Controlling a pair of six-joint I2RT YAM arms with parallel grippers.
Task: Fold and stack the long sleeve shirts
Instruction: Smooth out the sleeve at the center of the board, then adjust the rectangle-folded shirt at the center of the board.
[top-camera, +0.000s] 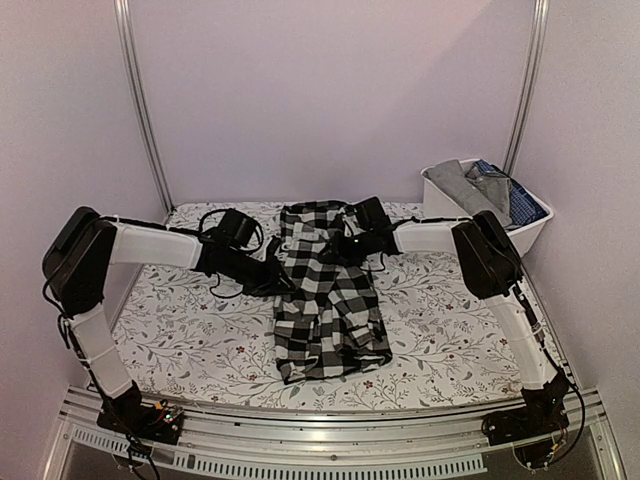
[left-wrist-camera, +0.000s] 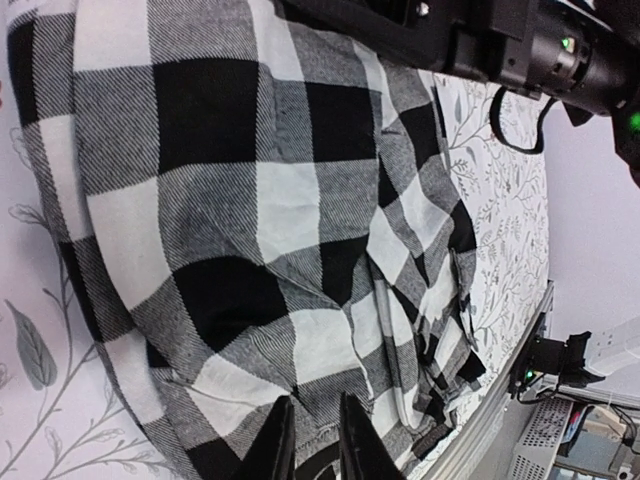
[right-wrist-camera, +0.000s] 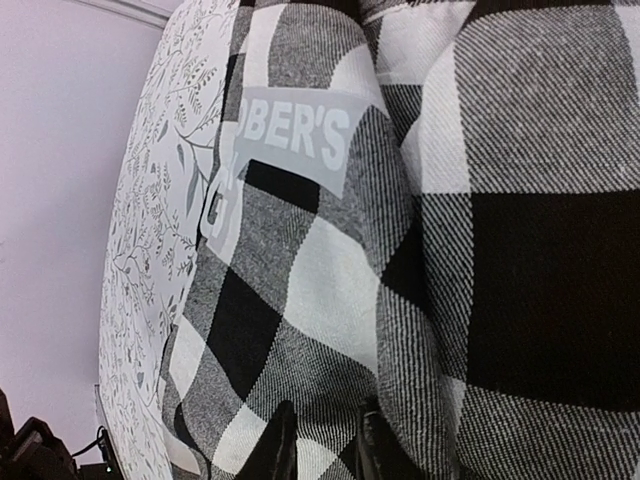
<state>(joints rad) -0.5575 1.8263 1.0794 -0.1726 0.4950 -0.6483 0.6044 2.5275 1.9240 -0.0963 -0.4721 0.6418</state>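
Table (top-camera: 190, 345): top covered by a white cloth (top-camera: 440, 300) printed with grey leafy sprigs and small dark red flowers. Lying directly on it, about mid-width: one black-and-white check shirt (top-camera: 325, 300), folded into a long narrow strip running from the far edge toward the near edge, its near end rumpled. Right wrist view: grey printed label (right-wrist-camera: 295, 135) on the fabric, lettering cut off, reads "…BER'S". Far right corner: white bin (top-camera: 532, 232), tilted, holding grey and blue patterned garments (top-camera: 490, 185). Whether the bin rests on the table cannot be told.

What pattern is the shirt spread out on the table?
The shirt is a large black-and-white check, which shows best in the left wrist view.
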